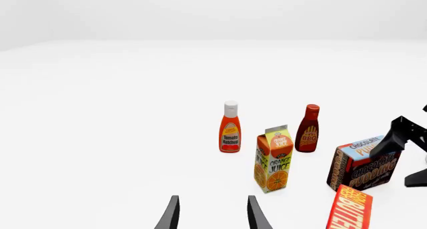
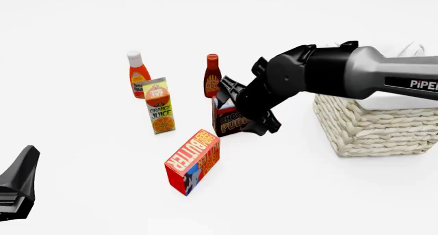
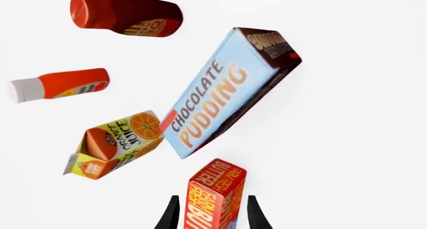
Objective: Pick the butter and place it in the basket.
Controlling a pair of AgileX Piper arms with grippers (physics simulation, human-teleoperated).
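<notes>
- Right gripper point(image 3: 213, 215): fingers spread, one on each side of the near end of the butter point(image 3: 215, 196) in the right wrist view. Contact cannot be confirmed; the gap looks a little wider than the carton.
- Front view: the right gripper point(image 2: 259, 123) hangs over the chocolate pudding box point(image 2: 230, 119), hiding part of it. Butter point(image 2: 193, 161) lies on the table point(image 2: 89, 194) just ahead of and below the fingers, on its side, lettered face up, one end pointing towards the pudding box.
- Beyond the butter from the right gripper: the pudding box point(image 3: 227, 89), tilted across the wrist picture; the orange juice carton point(image 3: 113, 144) beside it; further out the ketchup bottle point(image 3: 60, 86) and the BBQ sauce bottle point(image 3: 127, 15).
- Basket point(image 2: 373, 127): on the outer side of the right arm point(image 2: 349, 71), well apart from the butter; arm crosses above its rim. White cloth shows at the top.
- Left gripper point(image 1: 212, 214): fingers apart, nothing between them, low over bare table.
- From the left gripper: juice carton point(image 1: 273, 159) nearest, ketchup point(image 1: 230, 127) and BBQ sauce point(image 1: 308, 129) behind it, pudding box point(image 1: 363, 164) off to the side, butter point(image 1: 350, 209) at the frame edge.
</notes>
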